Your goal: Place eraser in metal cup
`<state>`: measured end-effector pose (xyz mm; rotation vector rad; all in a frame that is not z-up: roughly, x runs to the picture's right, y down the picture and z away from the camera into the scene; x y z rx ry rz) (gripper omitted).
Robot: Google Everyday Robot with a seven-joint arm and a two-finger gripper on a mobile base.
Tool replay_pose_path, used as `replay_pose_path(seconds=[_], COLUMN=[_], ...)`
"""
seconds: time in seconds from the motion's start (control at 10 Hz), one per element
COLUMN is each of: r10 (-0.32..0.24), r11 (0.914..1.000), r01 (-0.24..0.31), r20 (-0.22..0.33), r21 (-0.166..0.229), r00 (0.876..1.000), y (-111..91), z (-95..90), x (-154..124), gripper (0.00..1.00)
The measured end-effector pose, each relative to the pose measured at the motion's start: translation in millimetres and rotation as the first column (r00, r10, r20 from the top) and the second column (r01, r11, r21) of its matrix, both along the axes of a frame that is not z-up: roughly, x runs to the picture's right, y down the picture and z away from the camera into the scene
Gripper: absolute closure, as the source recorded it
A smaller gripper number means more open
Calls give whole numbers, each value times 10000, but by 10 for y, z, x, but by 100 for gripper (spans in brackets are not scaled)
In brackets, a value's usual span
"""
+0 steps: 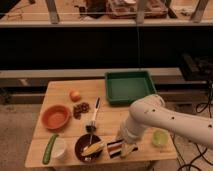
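Camera view gives you the wooden table (107, 122) crowded on all sides of the work spot: a dark bowl (89, 148) holding a yellow piece and a spoon sits just at 9 o'clock of the gripper (124, 148), a brush (93, 116) lies at 11 o'clock, the green tray (129, 86) at 12, and a light green cup (159, 138) at 3 o'clock. Further left you have an orange bowl (55, 116), a white cup (59, 148) and a green cucumber (49, 148). The eraser (114, 147), dark with pale and reddish stripes, sits right at the gripper's tip, apparently pinched in it. The metal cup is hidden behind the bulky white arm (165, 120).
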<state>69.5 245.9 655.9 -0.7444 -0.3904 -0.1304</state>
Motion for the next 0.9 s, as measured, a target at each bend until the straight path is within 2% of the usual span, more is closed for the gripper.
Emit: replay_pose_path(seconds=[0.8,0.9], r10=[151,179], r11=[9996,9995], r01=[-148,-176], r20=[-121,-108], r21=[243,272], r00=[9998,9998], y=[-39,-38], z=[93,96], x=[80,107], gripper=[100,98])
